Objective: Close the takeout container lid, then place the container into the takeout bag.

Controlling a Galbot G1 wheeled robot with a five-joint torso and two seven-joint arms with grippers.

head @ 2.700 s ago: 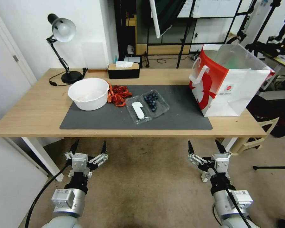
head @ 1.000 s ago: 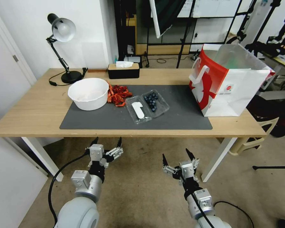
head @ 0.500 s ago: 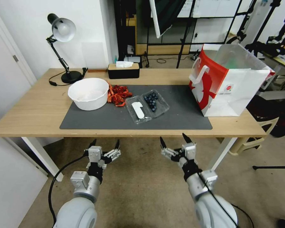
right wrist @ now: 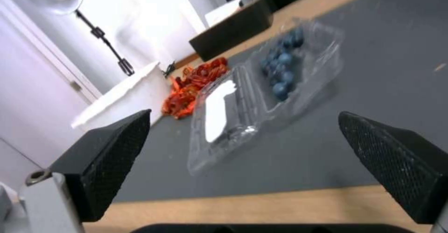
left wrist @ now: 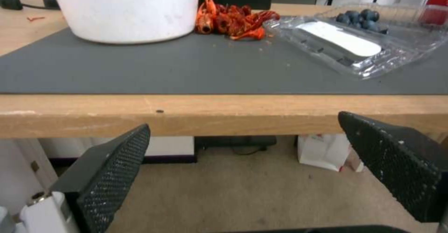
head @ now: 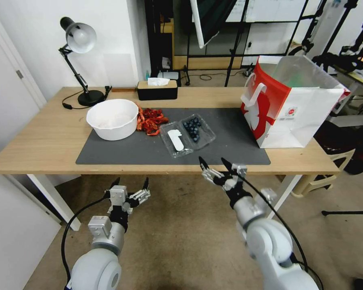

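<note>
The takeout container (head: 188, 134) lies open and flat on the grey mat, with blueberries (head: 192, 127) in its right half. Its lid (head: 176, 140), bearing a white label, rests on the mat to the left. In the right wrist view the container (right wrist: 275, 86) and lid (right wrist: 217, 115) lie just ahead. The red and white takeout bag (head: 292, 105) stands open at the table's right end. My right gripper (head: 212, 161) is open at the table's front edge, just short of the container. My left gripper (head: 131, 184) is open in front of the table edge, left of the container (left wrist: 369, 33).
A white bowl (head: 113, 119) sits on the left of the mat (head: 230, 141) with a pile of red crayfish shells (head: 151, 120) beside it. A black tissue box (head: 157, 89) and a desk lamp (head: 80, 60) stand at the back. The wooden table edge (left wrist: 224, 110) is before my left gripper.
My right gripper has moved forward to the front edge near the container. The left gripper has sunk slightly. Nothing on the table has moved.
</note>
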